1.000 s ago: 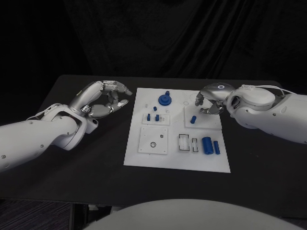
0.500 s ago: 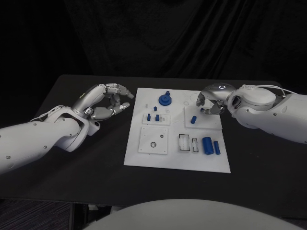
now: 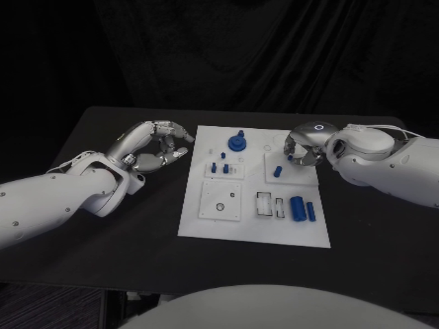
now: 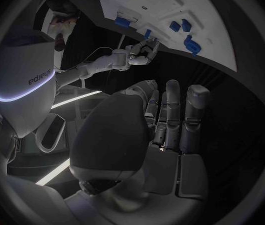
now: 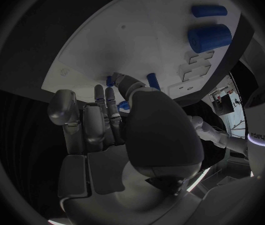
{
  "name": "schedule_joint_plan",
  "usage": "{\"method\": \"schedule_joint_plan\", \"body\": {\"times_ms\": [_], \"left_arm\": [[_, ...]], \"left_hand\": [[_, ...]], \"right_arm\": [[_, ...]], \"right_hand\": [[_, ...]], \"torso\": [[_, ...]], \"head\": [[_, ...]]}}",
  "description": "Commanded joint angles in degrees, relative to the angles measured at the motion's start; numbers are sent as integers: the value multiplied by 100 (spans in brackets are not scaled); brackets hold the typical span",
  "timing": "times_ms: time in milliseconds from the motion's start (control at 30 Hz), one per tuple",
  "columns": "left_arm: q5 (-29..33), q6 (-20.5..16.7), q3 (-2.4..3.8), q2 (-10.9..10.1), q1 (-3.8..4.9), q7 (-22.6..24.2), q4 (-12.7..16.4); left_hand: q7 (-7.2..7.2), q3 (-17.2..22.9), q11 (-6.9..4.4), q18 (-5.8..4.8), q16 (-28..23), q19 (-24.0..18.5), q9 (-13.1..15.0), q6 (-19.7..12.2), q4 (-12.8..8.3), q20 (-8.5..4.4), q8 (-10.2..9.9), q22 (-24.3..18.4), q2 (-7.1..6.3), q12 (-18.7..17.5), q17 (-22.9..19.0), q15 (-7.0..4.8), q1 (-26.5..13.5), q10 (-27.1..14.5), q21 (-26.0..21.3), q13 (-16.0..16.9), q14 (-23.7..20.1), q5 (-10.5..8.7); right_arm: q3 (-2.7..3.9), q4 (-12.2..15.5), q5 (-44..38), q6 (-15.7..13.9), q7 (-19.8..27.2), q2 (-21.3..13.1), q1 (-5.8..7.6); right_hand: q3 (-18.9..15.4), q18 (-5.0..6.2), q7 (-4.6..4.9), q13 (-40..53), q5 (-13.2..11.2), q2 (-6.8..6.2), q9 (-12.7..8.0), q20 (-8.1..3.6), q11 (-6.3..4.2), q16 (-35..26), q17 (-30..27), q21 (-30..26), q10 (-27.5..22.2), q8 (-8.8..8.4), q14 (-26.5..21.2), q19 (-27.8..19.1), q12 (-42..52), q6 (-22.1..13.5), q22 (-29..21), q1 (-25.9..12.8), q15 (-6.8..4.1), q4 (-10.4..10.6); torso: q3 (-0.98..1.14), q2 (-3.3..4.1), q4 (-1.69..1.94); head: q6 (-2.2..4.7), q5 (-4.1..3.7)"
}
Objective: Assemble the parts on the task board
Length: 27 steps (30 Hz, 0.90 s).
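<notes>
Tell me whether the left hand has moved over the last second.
Hardly. In the head view the left hand has stayed by the far left corner of the task board; it now hangs near that edge, holding nothing.

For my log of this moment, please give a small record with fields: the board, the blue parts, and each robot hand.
board: white task board in the middle of the black table
parts: blue gear-like piece at the far end; two blue cylinders lying near the right edge; small blue pegs standing
left robot hand: beside the board's left edge, fingers curled, holds nothing
right robot hand: over the board's far right part; whether it holds a piece cannot be told
</notes>
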Motion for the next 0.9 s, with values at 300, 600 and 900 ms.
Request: {"method": "schedule_joint_plan", "body": {"times_ms": [300, 600, 900], "left_arm": [[43, 110, 5, 29, -23, 177, -4], [43, 155, 5, 48, -30, 142, -15], [43, 188, 5, 59, -37, 102, -32]], "left_hand": [[5, 42, 44, -11, -2, 8, -10, -17, 3, -9, -20, 524, 6, 30, -7, 4, 49, -3, 18, -9, -22, -17], [47, 38, 51, -11, -2, 6, -9, 50, -1, -4, 13, 524, 18, 40, -13, 10, 60, 5, 16, -27, -20, -11], [54, 38, 53, -10, -2, 3, -9, 62, -5, -3, 18, 523, 20, 42, -14, 10, 65, 6, 13, -30, -20, -10]], "right_arm": [[5, -136, -42, -101, 63, 75, -69], [5, -245, 17, -329, 185, 131, -115], [5, -301, 74, -410, 228, 154, -124]], "right_hand": [[26, -29, -7, 88, 4, 110, 152, -41, -56, 61, 44, 90, 53, 99, 23, 50, 116, 120, 781, 27, -49, -112], [-29, -65, -50, 314, 0, 230, 559, -94, -130, 141, 167, 297, 144, 339, 122, 164, 395, 235, 830, -39, -109, -228], [-21, -84, -55, 423, 5, 326, 819, -134, -181, 183, 237, 413, 221, 510, 182, 231, 531, 287, 856, -28, -153, -294]], "torso": [[-1, 2, 8], [-4, 1, -3], [-3, -1, 5]], "head": [[-1, -9], [-1, 22], [-1, 13]]}}
